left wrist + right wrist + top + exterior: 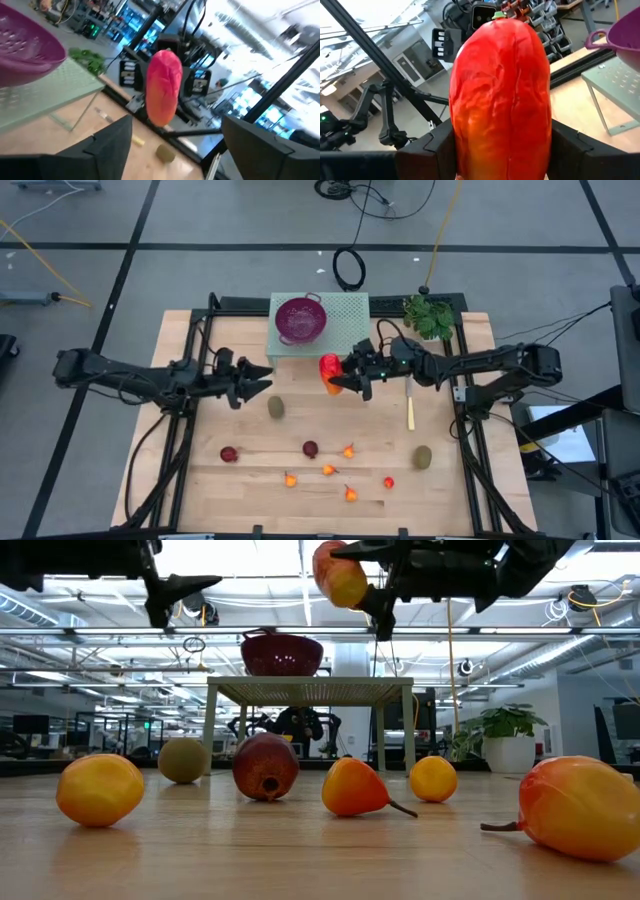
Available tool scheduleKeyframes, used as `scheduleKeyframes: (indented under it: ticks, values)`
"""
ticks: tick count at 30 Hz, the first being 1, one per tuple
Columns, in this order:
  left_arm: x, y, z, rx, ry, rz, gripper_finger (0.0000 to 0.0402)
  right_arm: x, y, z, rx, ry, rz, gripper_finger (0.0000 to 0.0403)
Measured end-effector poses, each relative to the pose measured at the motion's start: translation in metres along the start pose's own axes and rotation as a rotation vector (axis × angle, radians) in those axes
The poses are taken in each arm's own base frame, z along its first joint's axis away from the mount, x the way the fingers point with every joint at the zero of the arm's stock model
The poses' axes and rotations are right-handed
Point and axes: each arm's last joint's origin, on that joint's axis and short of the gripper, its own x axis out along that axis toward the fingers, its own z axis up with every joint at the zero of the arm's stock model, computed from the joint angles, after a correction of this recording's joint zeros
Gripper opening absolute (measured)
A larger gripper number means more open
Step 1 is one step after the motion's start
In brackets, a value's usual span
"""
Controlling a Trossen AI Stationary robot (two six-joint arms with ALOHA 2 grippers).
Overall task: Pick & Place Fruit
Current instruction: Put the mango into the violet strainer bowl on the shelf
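Purple mesh bowl (300,319) on green stand (345,320), right hand (340,380) gripping red-orange fruit (329,372)

My two arms are dark, slim and jointed, with black cables looping along them. The left gripper (262,379) and right gripper (340,378) carry blunt, matte black fingers (427,145).

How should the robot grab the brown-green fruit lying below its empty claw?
Grip the brown-green oval across its narrow middle, coming straight down from above. It lies flat on the table with bare wood all around it, so the fingers should fit on both sides. The left gripper is open high above the table. The right gripper is busy holding the red-orange fruit.
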Motion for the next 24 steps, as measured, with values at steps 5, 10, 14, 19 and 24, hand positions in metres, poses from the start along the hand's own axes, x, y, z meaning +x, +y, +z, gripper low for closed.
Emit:
scheduleKeyframes:
  ticks: [5, 10, 14, 19, 24]
  values:
    - [0.013, 0.002, -0.006, -0.019, -0.038, -0.007, 0.0330, 0.011, 0.001, 0.008, -0.001, -0.021, 0.019, 0.0208]
    - [0.027, 0.003, -0.009, -0.004, -0.043, 0.040, 0.0326, 0.025, 0.003, 0.013, 0.016, -0.010, 0.033, 0.0208]
    - [0.040, -0.002, -0.003, 0.037, -0.056, 0.043, 0.0320, 0.030, 0.006, 0.017, 0.029, 0.021, 0.041, 0.0208]
    - [0.056, -0.006, 0.002, 0.091, -0.052, 0.061, 0.0323, 0.031, 0.007, 0.018, 0.048, 0.044, 0.026, 0.0208]
    - [0.068, -0.006, 0.005, 0.112, -0.031, 0.051, 0.0325, 0.033, 0.011, 0.017, 0.060, 0.051, 0.037, 0.0208]
